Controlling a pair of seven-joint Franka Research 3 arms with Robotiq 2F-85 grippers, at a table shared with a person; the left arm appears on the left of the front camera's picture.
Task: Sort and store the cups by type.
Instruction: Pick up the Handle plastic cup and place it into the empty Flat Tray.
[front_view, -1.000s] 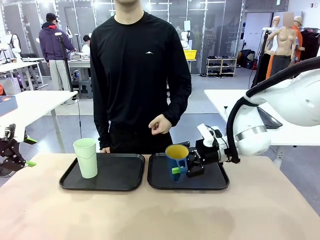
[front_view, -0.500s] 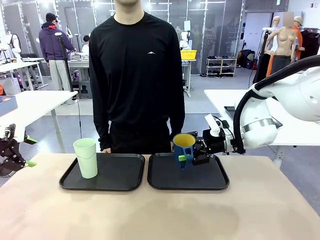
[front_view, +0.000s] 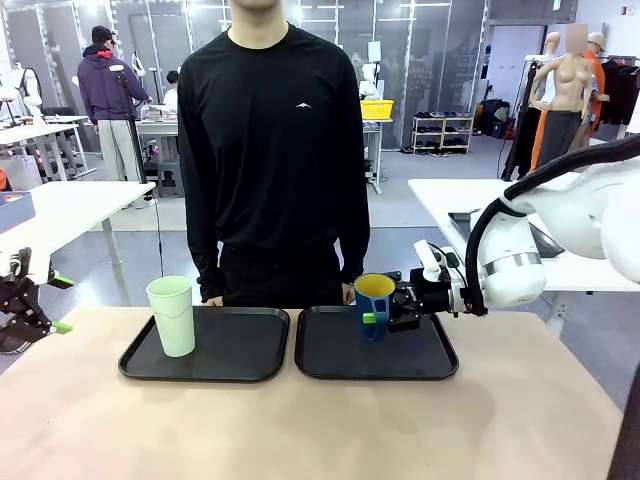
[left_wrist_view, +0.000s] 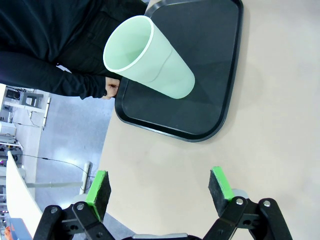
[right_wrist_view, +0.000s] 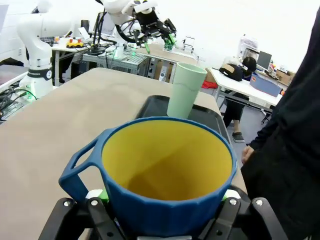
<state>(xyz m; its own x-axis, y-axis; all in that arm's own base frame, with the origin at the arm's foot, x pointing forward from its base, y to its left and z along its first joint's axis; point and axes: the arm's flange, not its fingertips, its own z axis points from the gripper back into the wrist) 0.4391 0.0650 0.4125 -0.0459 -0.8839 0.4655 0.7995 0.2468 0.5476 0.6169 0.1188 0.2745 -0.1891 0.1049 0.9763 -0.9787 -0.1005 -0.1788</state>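
The pale mint-green tumbler (front_view: 172, 316) stands upright at the left end of the left black tray (front_view: 240, 352). My right gripper (front_view: 386, 317) is shut on the dark blue mug (front_view: 374, 304), yellow inside, and holds it upright over the far part of the right tray (front_view: 340, 358). In the right wrist view the mug (right_wrist_view: 167, 172) sits between the green pads (right_wrist_view: 230, 194), with its handle to the left and the tumbler (right_wrist_view: 185, 90) beyond it. My left gripper (left_wrist_view: 159, 185) is open over bare table, short of the tumbler (left_wrist_view: 150, 57); it also shows at the table's left edge (front_view: 30, 302).
A person in black stands at the far side, both hands hanging by the trays' far edges (front_view: 349, 294). The wooden table (front_view: 320, 430) stretches bare in front of both trays. The left tray (left_wrist_view: 225, 90) holds nothing besides the tumbler.
My right gripper has carried the mug to the right, toward the tray's far side. The person's raised hand has dropped. The tumbler and left gripper have stayed put.
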